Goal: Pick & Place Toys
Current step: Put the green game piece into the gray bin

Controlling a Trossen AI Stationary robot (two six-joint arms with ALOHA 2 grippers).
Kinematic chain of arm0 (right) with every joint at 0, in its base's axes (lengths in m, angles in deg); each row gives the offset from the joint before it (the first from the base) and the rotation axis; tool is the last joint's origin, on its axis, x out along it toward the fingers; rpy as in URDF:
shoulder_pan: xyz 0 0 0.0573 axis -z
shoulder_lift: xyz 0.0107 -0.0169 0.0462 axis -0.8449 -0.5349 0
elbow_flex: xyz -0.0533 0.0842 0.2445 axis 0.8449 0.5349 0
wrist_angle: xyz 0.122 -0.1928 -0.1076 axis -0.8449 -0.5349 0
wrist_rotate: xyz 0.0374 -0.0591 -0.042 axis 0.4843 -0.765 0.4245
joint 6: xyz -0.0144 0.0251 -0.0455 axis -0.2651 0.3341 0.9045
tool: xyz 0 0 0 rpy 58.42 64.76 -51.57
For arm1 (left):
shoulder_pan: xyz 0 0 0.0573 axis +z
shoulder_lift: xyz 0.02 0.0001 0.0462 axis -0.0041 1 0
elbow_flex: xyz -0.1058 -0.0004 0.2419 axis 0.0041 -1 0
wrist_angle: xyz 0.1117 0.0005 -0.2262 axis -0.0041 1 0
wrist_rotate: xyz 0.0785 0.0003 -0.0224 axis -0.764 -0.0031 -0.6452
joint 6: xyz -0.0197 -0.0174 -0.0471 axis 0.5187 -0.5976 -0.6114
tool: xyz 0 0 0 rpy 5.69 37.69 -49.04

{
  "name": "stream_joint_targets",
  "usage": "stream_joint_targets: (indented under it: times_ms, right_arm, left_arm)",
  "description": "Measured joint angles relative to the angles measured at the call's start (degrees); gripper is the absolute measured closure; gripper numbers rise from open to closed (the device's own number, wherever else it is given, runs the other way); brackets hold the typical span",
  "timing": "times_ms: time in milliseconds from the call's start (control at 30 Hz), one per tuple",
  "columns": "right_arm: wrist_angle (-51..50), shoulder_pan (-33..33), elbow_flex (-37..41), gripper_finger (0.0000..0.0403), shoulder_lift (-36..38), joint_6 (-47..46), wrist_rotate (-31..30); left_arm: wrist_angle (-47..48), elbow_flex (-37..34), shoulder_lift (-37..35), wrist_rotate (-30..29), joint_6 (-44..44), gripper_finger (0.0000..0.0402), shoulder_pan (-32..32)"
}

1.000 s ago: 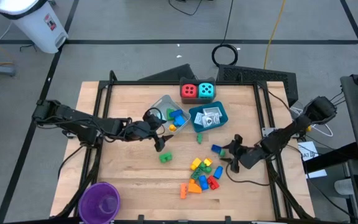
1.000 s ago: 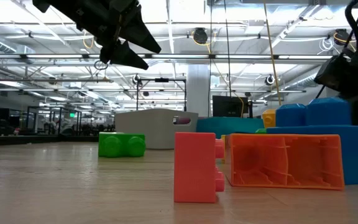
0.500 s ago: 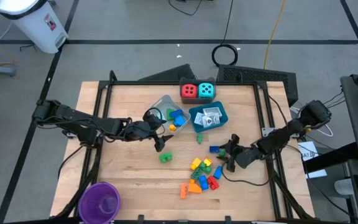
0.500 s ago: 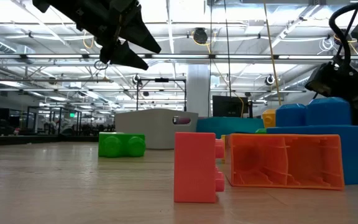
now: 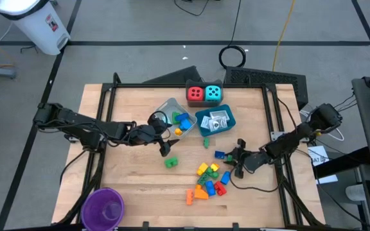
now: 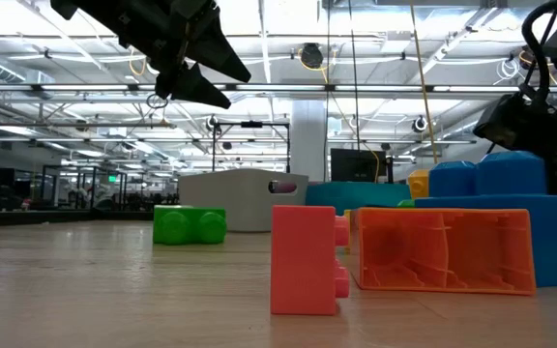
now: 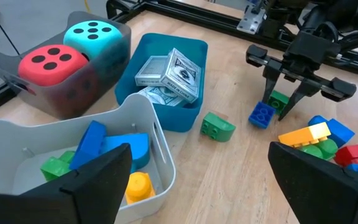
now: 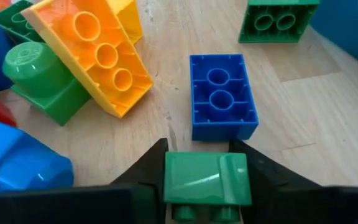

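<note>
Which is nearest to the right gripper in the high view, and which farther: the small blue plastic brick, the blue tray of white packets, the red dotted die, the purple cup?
From the right gripper:
1. Small blue plastic brick, just beside the fingertips.
2. Blue tray of white packets, farther up the table.
3. Red dotted die, at the table's far edge.
4. Purple cup, at the near left corner.

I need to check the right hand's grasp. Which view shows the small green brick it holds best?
The right wrist view: the green brick sits close up, clamped in the right hand. The left wrist view shows it small in that hand; the high view barely resolves it; the low view does not show it.
</note>
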Motion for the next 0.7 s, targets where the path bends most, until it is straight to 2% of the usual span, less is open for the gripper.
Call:
stream_joint_targets:
  times_ms: [300, 533, 700]
  right_arm:
    - [1.4, 0.5, 0.0, 0.0273, 0.0, 0.2, 0.7]
    - [1.6, 0.5, 0.0, 0.0299, 0.0, 0.2, 1.6]
    - [1.6, 0.5, 0.0, 0.0294, 0.0, 0.4, 1.6]
  left_arm:
    - [0.0, 0.0, 0.0, -0.4, 0.0, 0.0031, 0.0]
    - [0.0, 0.0, 0.0, -0.5, 0.0, 0.0023, 0.0]
    - [0.0, 0.0, 0.0, -0.5, 0.0, 0.0015, 0.0]
